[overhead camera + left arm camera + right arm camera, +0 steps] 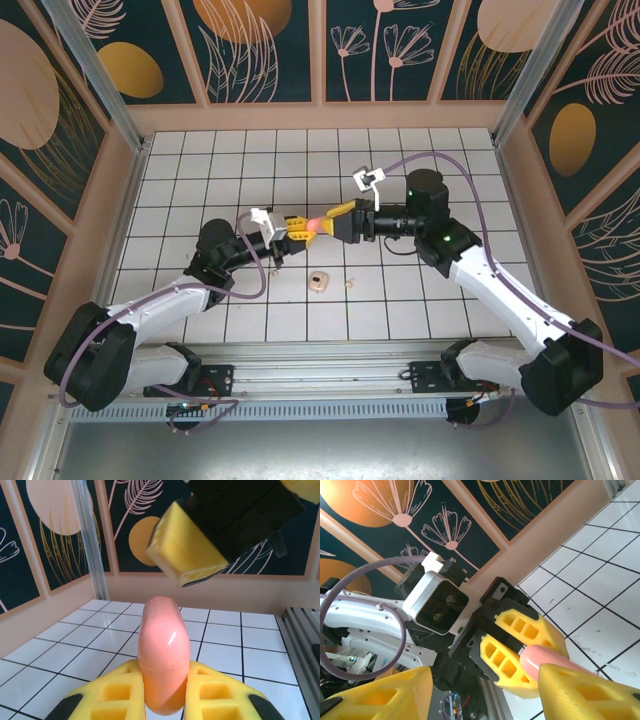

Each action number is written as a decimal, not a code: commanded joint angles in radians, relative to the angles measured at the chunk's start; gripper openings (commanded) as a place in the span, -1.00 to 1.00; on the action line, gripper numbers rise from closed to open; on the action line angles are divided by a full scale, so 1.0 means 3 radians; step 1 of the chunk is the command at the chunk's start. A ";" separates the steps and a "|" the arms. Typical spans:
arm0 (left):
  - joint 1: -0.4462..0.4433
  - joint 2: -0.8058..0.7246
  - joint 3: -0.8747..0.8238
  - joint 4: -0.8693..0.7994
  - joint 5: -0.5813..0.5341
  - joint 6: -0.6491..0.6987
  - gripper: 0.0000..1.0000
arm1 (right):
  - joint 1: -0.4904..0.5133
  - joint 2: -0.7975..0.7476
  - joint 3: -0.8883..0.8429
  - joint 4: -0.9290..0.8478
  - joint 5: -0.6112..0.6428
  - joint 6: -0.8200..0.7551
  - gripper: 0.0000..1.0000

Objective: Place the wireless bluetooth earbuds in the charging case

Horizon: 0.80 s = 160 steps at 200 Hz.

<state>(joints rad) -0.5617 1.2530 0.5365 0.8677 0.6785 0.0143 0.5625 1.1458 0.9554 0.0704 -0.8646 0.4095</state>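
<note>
Pink case [162, 645] clamped in my left claw [165, 669], base hidden; long axis aims at my half-open, empty right claw [333, 222].

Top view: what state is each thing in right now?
Pink case: lid closed, held above the tiles.
Left jaws: shut on the pink case.
Right jaws: open, above its free end.
Cream case: lying on the tiles, untouched.
Small cream earbud: loose on tiles beside it.
</note>
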 commanded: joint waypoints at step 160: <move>-0.0332 0.2268 0.2555 -0.2556 -0.0841 -0.2948 -0.89 | -0.1053 -0.0281 -0.0670 -0.0995 0.2552 0.1168 0.21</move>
<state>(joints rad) -0.6640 1.8320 1.2060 0.2359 0.4397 -0.7181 0.2501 1.0760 0.7856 -0.2512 -0.0978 0.7242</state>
